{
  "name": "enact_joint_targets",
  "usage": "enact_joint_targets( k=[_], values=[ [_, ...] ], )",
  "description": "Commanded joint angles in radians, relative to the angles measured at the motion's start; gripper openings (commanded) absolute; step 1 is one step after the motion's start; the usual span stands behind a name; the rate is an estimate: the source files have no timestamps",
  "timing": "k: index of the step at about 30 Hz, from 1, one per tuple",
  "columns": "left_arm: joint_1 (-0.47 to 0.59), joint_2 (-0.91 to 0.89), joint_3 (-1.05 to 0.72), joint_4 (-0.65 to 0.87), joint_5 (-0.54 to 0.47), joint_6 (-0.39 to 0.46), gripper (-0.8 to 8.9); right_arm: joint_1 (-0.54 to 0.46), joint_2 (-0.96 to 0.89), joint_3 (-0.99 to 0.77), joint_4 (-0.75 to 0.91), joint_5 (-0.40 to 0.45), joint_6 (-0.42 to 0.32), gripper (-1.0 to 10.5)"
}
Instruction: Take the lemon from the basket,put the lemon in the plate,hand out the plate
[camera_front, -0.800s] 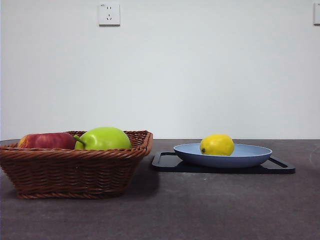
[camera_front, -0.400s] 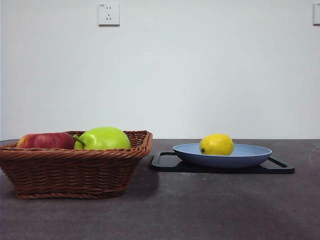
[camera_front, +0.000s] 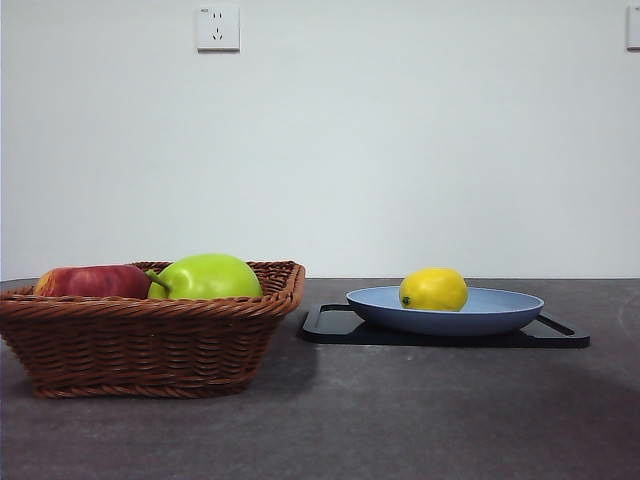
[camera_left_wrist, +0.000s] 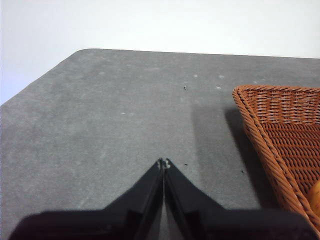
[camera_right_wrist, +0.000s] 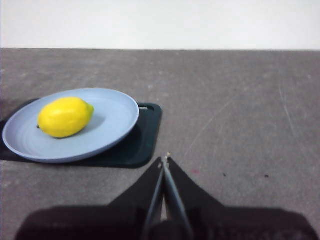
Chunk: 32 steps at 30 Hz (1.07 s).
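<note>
Lemon seated in plate, plate on black tray, right of basket. Placement step judged done; hand-out pending. Right tool closed, empty, near plate. Left tool closed, parked over bench.

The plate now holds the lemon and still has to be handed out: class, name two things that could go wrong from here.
1. The lemon lies loose, off-centre on the shallow plate; tilting the plate while lifting could let it roll off.
2. The plate rests on a black tray with its rim low; the right claw, shut and beside it, may struggle to grip the rim, or may drag the tray along.
</note>
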Motion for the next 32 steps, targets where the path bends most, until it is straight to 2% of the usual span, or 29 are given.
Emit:
enact_joint_targets(
  k=[1, 7, 13, 32],
  values=[
    [0.003, -0.004, -0.011, 0.012, -0.003, -0.005, 0.08, -0.004, -0.022, -0.018, 0.016, -0.018, 0.017, 0.0],
    [0.003, -0.004, -0.011, 0.011, -0.003, -0.005, 0.08, -0.029, -0.055, -0.043, 0.01, -0.037, 0.027, 0.0],
    [0.003, -0.004, -0.011, 0.012, -0.003, -0.005, 0.08, -0.064, -0.078, -0.058, -0.019, -0.111, 0.028, 0.0],
    [0.003, -0.004, -0.011, 0.012, -0.003, -0.005, 0.08, -0.067, -0.077, -0.057, -0.007, -0.095, 0.04, 0.0]
  ],
)
